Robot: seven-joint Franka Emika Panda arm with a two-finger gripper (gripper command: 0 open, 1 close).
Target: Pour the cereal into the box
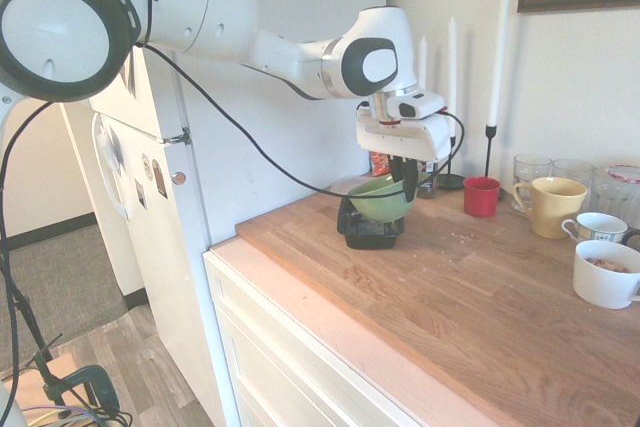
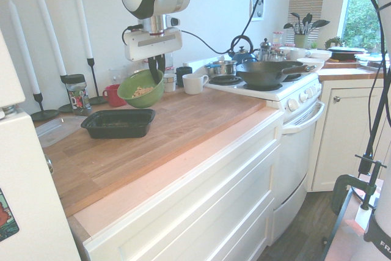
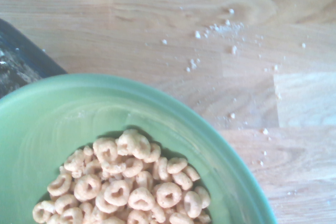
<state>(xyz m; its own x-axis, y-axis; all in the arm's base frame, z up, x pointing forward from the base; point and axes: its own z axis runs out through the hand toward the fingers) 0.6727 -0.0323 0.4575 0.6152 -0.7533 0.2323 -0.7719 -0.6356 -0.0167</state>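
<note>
The cereal [image 3: 126, 187] is a heap of beige rings lying in a green bowl [image 3: 63, 119]. My gripper [image 1: 408, 172] is shut on the bowl's rim and holds the green bowl [image 2: 142, 88] tilted in the air above the wooden counter. Cereal [image 2: 142, 91] shows inside it. The box [image 2: 119, 123], a low black container, sits on the counter just below and beside the bowl. From the other side the bowl [image 1: 380, 199] overlaps the box [image 1: 370, 232]. A dark corner of the box [image 3: 21, 61] shows past the bowl's rim in the wrist view.
A red cup [image 1: 481, 196], a yellow mug [image 1: 553, 205], white mugs [image 1: 606, 272] and glasses stand along the counter's back. Tall white candles [image 2: 82, 10], a jar [image 2: 76, 94] and a clear lid [image 2: 58, 129] are near the box. Crumbs [image 3: 220, 27] lie on the wood. The stove [image 2: 269, 87] adjoins the counter.
</note>
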